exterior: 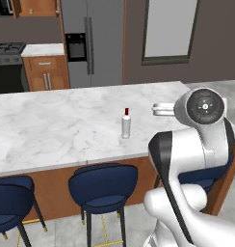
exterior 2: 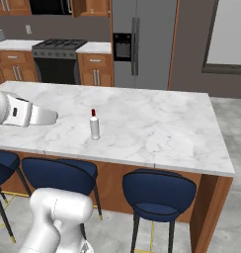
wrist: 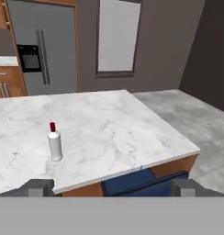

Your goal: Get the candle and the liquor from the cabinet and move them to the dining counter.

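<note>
Only one liquor bottle [exterior: 125,123] is standing on the dining counter [exterior: 52,130], upright, red cap on top, near the middle of the frame in the left base view and left of centre in the right base view [exterior 2: 94,125]. In the hand view it is sitting at the lower left [wrist: 54,142], well apart from the marble edges.

One gripper [wrist: 111,187] is showing at the bottom of the hand view, its two dark fingertips [wrist: 38,187] spread wide with nothing between them, hanging back from the counter's near edge.

Stools: three navy ones are lining the near side in the left base view, the middle one [exterior: 103,185] at lower centre; three are also lining it in the right base view [exterior 2: 159,193].

One steel fridge [exterior 2: 137,42] is filling the upper centre of the right base view, one black stove [exterior 2: 58,60] is sitting at its upper left, and wooden base cabinets [exterior 2: 96,70] are flanking it. Grey-brown walls and a pale framed panel [exterior: 170,30] are closing the room behind; the floor is looking grey.
</note>
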Tool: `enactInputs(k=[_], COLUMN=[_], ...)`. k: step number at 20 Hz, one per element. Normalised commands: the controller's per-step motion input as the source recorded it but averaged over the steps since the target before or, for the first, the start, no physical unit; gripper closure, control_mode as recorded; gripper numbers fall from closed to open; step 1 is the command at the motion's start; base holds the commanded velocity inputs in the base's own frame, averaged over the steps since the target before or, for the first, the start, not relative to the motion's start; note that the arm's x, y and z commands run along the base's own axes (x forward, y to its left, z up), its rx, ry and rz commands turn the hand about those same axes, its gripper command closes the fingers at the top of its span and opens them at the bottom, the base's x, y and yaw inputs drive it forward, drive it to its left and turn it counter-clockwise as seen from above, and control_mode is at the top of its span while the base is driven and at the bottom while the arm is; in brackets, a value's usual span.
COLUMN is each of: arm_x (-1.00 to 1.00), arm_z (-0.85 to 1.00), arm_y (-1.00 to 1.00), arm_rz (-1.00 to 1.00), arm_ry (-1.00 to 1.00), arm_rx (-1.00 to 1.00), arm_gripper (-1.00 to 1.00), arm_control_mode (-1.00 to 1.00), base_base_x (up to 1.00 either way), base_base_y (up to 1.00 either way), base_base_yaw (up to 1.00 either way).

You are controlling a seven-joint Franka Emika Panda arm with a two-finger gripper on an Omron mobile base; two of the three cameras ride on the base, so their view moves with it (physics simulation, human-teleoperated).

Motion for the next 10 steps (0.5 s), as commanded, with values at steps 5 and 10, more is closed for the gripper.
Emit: enactInputs(k=[5,10], arm_x=[-0.11,0.10], arm_z=[0.34,0.32], arm_y=[0.00,-0.02], arm_rz=[0.03,0.11], arm_ry=[0.02,0.15], arm_rx=[0.11,0.02], arm_gripper=[-1.00,-1.00], arm_control_mode=[-1.00,-1.00], base_base_x=[0.00,0.00], base_base_y=[0.00,0.00], base_base_yaw=[0.00,0.00])
